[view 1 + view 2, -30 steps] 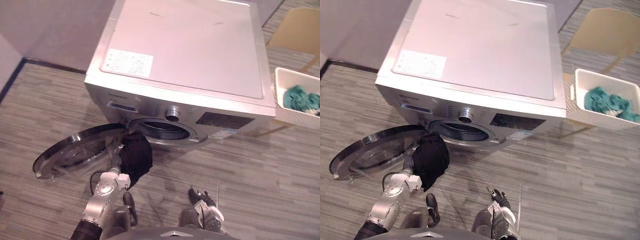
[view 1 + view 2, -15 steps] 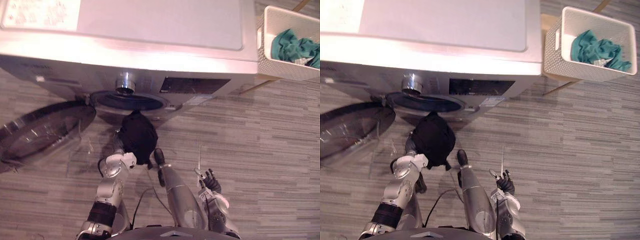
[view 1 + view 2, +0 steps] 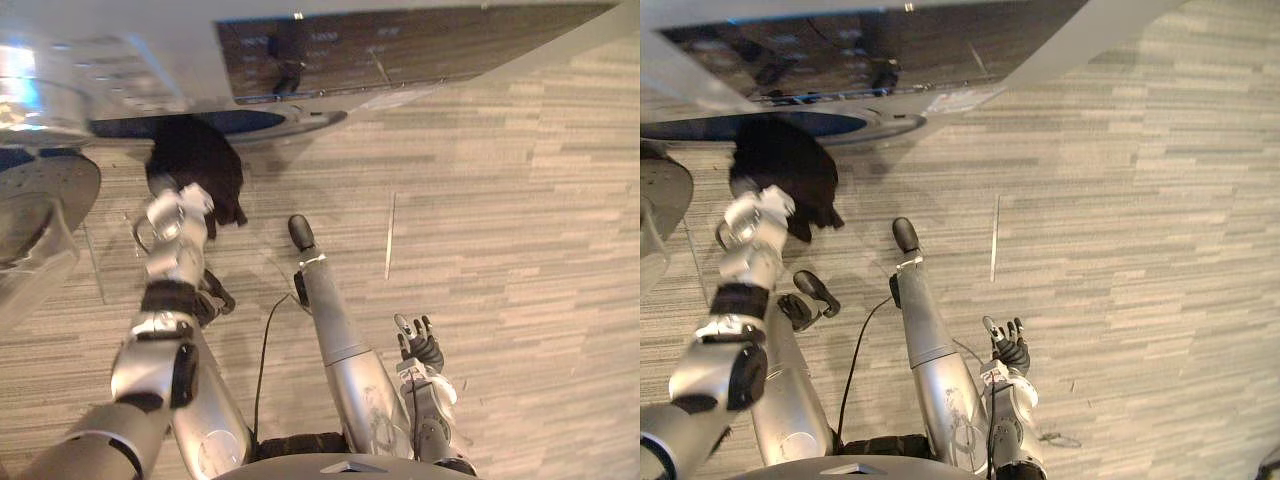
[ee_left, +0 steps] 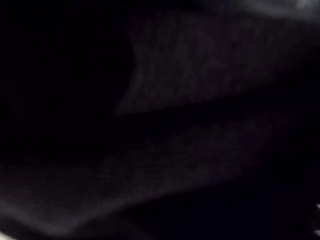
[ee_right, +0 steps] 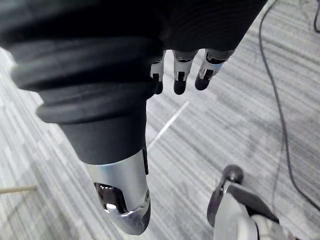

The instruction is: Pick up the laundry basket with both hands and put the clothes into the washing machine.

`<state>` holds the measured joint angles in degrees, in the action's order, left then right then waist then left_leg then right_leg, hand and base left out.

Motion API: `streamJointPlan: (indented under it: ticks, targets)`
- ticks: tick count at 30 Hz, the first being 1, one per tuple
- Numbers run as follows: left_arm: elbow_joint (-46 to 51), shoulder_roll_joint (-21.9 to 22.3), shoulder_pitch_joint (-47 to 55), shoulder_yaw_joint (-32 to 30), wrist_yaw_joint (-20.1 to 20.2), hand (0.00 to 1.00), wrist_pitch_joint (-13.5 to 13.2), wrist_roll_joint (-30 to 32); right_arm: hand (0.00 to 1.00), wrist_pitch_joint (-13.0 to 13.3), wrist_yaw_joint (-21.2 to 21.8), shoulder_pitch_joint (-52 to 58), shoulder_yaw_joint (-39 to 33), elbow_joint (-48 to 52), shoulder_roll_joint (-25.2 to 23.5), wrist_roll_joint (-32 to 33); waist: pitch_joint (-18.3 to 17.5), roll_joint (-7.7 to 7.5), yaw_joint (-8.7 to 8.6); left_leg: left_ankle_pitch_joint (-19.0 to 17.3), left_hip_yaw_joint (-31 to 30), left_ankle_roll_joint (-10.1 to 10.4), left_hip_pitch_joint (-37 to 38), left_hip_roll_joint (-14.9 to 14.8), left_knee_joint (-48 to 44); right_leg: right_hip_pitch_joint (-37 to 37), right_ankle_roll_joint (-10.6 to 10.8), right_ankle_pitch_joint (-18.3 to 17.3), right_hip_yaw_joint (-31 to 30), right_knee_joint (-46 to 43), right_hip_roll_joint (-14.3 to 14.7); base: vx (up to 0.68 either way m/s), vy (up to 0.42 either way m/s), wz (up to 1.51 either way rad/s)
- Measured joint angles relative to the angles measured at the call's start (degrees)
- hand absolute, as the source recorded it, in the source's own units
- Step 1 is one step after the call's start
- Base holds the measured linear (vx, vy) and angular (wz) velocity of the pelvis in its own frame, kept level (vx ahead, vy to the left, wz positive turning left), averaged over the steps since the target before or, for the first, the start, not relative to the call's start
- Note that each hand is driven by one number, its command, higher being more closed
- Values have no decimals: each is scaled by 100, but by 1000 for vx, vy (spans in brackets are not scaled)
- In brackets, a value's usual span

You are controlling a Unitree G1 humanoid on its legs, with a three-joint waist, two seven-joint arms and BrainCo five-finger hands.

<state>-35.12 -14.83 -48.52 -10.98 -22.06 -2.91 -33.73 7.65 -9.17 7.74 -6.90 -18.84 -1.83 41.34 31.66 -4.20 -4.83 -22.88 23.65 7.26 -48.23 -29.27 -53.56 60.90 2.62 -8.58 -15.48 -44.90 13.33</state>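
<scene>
A black garment [image 3: 197,165] hangs bunched just below the washing machine's drum opening [image 3: 215,123], touching its lower rim. My left hand [image 3: 178,207] is buried in that garment, and the left wrist view shows dark cloth [image 4: 190,100] pressed close. My right hand [image 3: 421,346] hangs low near the floor, away from the machine, open with its fingers [image 5: 179,75] straight and nothing in it.
The machine's round glass door [image 3: 40,200] stands swung open to the left of the drum. The dark control panel [image 3: 380,55] runs along the machine's front at the top. Grey striped flooring [image 3: 520,250] stretches to the right.
The camera has tipped forward and down, so the machine's top and the white basket have left the view. My left arm has carried the black garment down to the drum opening.
</scene>
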Motion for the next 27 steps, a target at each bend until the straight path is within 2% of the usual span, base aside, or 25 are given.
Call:
streamJointPlan:
  ticks: [9, 14, 15, 16, 17, 20, 22, 25, 27]
  targets:
    - [-360, -1040, -1662, 265, 186, 100, -24, -328, 0, 193, 19, -3, -34, -275, 14, 380, 5, 8, -83, -65, 212, -98, -476, -56, -268, 571, 87, 37, -116, -152, 11, 31, 10, -7]
    - [-472, -1702, -3296, 326, 228, 100, -9, -584, 0, 241, 10, -4, -289, -548, 4, 648, 21, 34, -121, -116, 213, -191, -772, -96, -556, 839, 138, 45, -122, -386, -15, 11, 20, 1]
    - [-517, -1789, -3447, 343, 232, 100, -97, -621, 0, 259, 8, -6, -331, -560, 15, 676, 24, 39, -133, -118, 215, -194, -773, -93, -564, 841, 138, 44, -123, -394, -20, 15, 32, 3]
    - [-559, -1890, -3469, 351, 257, 100, -452, -648, 0, 288, 7, -6, -383, -560, 21, 681, 24, 39, -189, -120, 214, -199, -804, -92, -580, 873, 140, 46, -122, -404, -23, 15, 31, 2]
    - [-589, -1897, -3596, 357, 92, 100, -502, -927, 0, 339, -29, -5, -565, -649, 24, 814, 35, 59, -169, -121, 219, -200, -869, -74, -647, 951, 143, 44, -124, -468, -25, 15, 30, 1]
    - [-695, -2055, -3761, 443, -171, 100, -560, -1168, 0, 358, -152, -5, -841, -694, 76, 1014, 36, 60, -154, -128, 299, -213, -929, -86, -774, 1121, 143, 44, -131, -650, -25, 0, 0, 0]
    - [-881, -2118, -3896, 514, -372, 100, -526, -1048, 0, 360, -183, -5, -950, -692, 139, 1065, 38, 64, -156, -138, 298, -232, -981, -104, -848, 1176, 143, 45, -128, -710, -25, 1, 15, 2]
    - [-1122, -2276, -4225, 1066, -890, 100, -303, -287, 0, 455, -230, -5, -1138, -655, 358, 1108, 39, 65, -158, -183, 261, -314, -1175, -138, -1035, 1306, 184, 70, -104, -802, -44, -11, 61, 6]
    - [-1119, -2417, -4315, 1676, -1423, 100, 90, 1265, 0, 611, -229, -1, -1176, -633, 540, 1107, 42, 66, -179, -225, 169, -390, -1355, -141, -1175, 1384, 221, 92, -82, -823, -75, -12, 99, 4]
